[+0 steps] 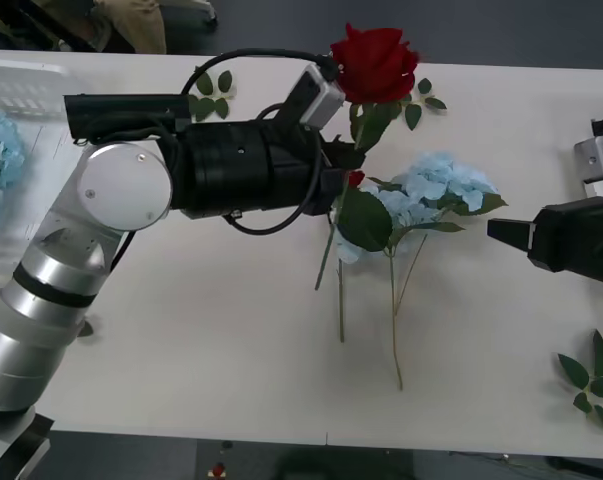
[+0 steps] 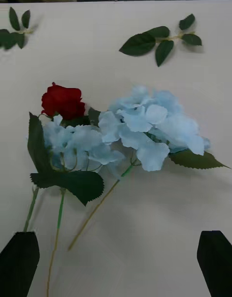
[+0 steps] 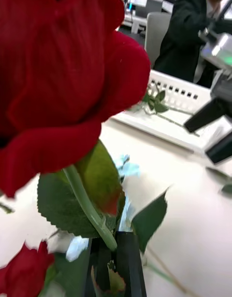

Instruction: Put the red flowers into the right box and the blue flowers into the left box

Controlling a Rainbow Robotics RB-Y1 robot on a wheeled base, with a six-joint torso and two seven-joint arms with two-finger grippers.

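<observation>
My left gripper (image 1: 343,155) reaches across the table and is shut on the stem of a red flower (image 1: 374,62), held up in the air with its stem hanging down. In the left wrist view that red flower (image 3: 63,84) looms over the shut fingers (image 3: 126,258). On the table lie two blue flowers (image 1: 431,195) and a second red flower (image 2: 63,101) tucked against them. My right gripper (image 2: 116,265) hovers open just short of the blue flowers (image 2: 150,125). The left box (image 1: 21,90) stands at the far left with a blue flower (image 1: 1,150) in it. The right box (image 3: 179,96) is beyond the right arm.
Loose green leaf sprigs lie at the back (image 1: 213,95), behind the blue flowers (image 2: 159,38) and near the front right corner (image 1: 591,380). The table's front edge (image 1: 311,435) runs close below the stems. Bare tabletop spreads between the flowers and the left box.
</observation>
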